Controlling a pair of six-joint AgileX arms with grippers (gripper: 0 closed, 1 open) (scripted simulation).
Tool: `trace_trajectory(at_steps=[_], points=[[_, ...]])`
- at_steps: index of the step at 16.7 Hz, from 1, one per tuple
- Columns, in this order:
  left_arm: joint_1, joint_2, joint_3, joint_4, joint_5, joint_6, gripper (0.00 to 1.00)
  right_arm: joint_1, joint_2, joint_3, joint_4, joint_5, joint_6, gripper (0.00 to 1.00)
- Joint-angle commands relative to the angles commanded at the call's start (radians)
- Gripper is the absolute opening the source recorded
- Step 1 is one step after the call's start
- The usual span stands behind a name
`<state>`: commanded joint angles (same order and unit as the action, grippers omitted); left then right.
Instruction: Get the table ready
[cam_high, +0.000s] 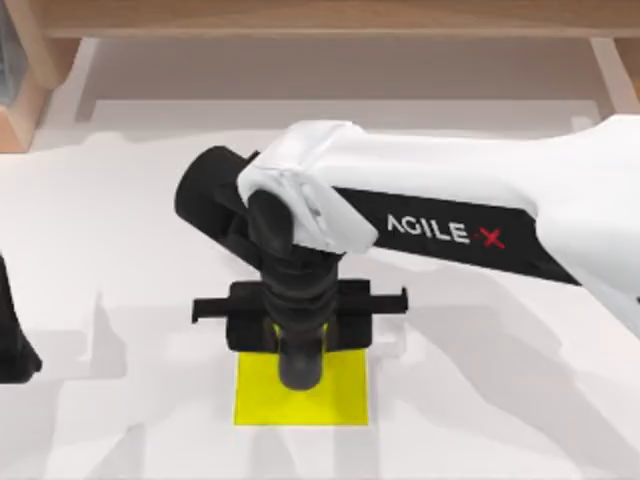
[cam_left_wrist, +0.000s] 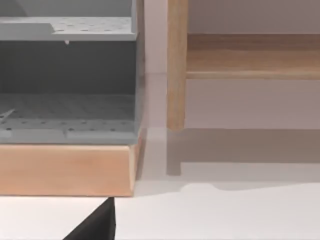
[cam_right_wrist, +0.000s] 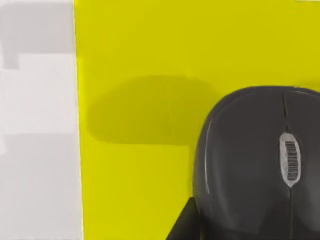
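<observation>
The table (cam_high: 500, 400) is a wide plain white top. Near its front middle lies a small yellow square mat (cam_high: 345, 400). My right arm reaches in from the right, and its gripper (cam_high: 300, 335) points straight down over the mat's far edge. In the right wrist view a black computer mouse (cam_right_wrist: 250, 160) with a grey scroll wheel sits over the yellow mat (cam_right_wrist: 150, 60), close under the camera, with a soft shadow beside it. From above, the arm hides all but the rounded end of the mouse. My left gripper (cam_high: 12, 345) is parked at the table's left edge.
A light wooden shelf (cam_high: 320, 15) runs along the back of the table, with a post (cam_left_wrist: 176, 65) standing on the tabletop. At the back left a grey perforated rack (cam_left_wrist: 65, 110) sits on a wooden base (cam_left_wrist: 65, 170).
</observation>
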<state>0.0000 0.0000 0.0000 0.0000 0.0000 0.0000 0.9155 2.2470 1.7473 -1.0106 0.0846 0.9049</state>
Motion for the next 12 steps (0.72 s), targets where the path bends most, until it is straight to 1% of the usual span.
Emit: trace_trajectory(at_steps=[4, 12], points=[[0.0, 0.0, 0.0, 0.0, 0.0, 0.0, 1.0, 0.0, 0.0, 0.0, 0.0, 0.0, 0.0, 0.0], [0.0, 0.0, 0.0, 0.0, 0.0, 0.0, 1.0, 0.0, 0.0, 0.0, 0.0, 0.0, 0.0, 0.6]])
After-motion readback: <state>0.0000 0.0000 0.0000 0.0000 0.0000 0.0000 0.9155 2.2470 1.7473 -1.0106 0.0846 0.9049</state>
